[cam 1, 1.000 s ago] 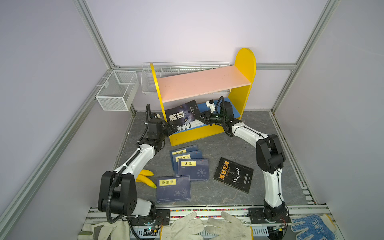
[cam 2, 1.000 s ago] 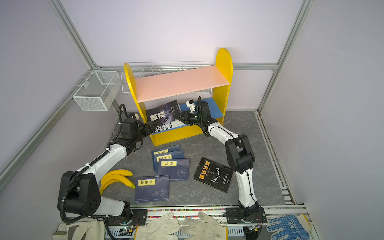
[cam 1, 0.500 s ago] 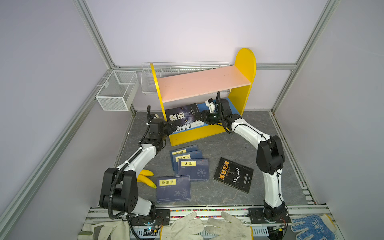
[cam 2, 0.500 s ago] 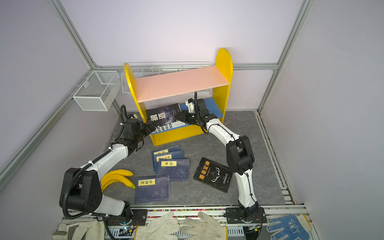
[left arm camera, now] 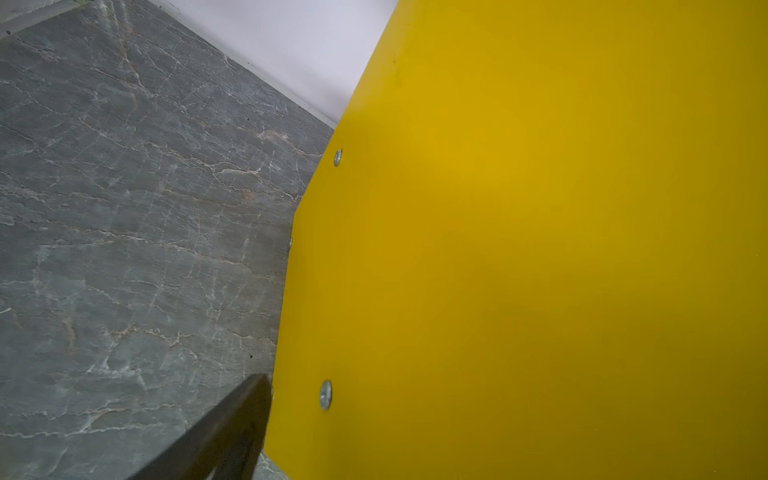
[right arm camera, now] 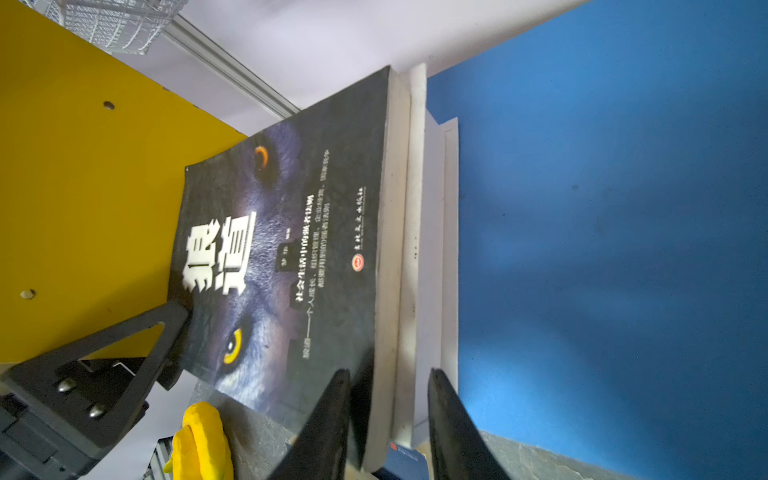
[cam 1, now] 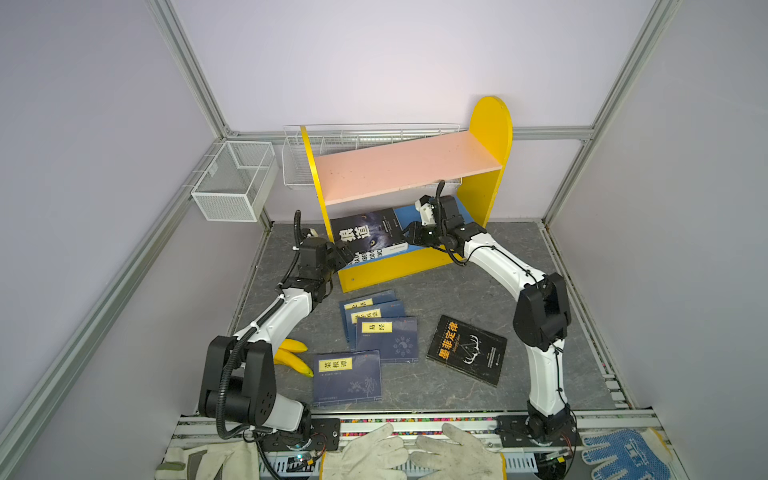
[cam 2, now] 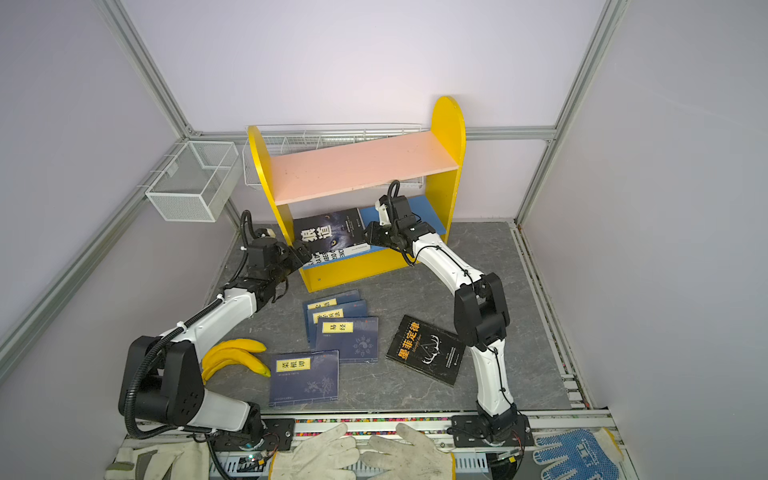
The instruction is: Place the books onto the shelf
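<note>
grey mat [cam 1: 436, 299], black book [cam 1: 370, 232] "狼道" on shelf [cam 1: 490, 137], left fingers [left arm camera: 232, 428] apart, right fingers [right arm camera: 328, 424] astride it, grip unclear

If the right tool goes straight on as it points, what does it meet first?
Probably the edges of the black wolf-cover book and the white book under it, lying between the fingers of the right tool; depth is unclear.

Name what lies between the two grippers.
The black wolf-cover book, lying atop the white book on the shelf's blue board, as both top views show.
</note>
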